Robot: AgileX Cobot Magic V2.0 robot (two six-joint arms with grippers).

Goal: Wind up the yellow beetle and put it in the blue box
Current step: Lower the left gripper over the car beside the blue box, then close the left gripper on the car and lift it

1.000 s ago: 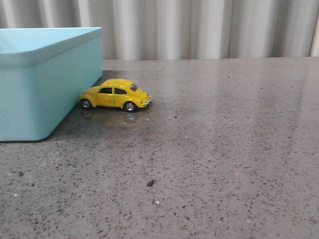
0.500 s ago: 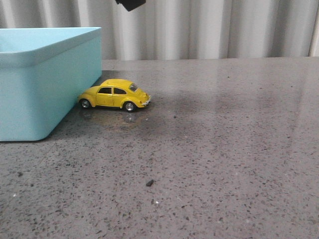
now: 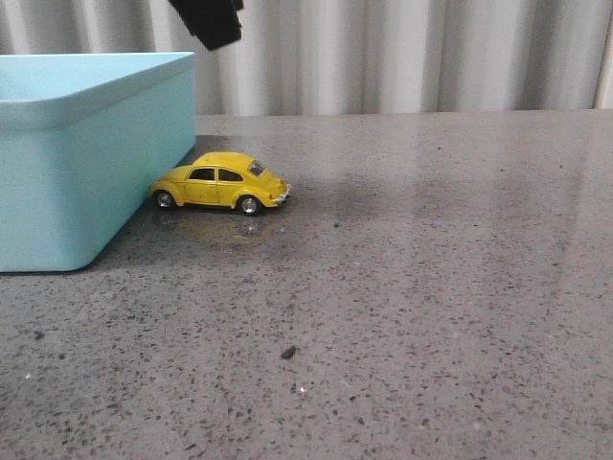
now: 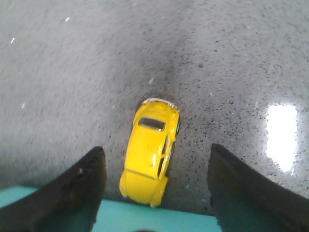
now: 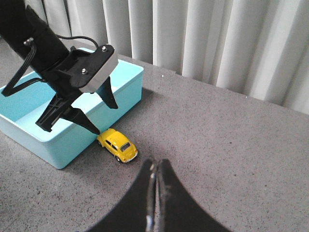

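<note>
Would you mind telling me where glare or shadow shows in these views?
Left wrist view: a bright white reflection on the tabletop, and a dark shadow around the yellow beetle. Front view: soft sheen on the table's right side, and shade where the beetle meets the blue box.

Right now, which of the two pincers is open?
The left pincer, hanging above the yellow beetle beside the blue box: its fingers are spread wide on either side of the car. The right pincer has its fingers pressed together, holding nothing.

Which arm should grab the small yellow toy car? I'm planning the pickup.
Left. The left gripper hangs open right above the small glossy yellow toy car beside the light blue plastic bin; the right gripper is shut and farther away.
</note>
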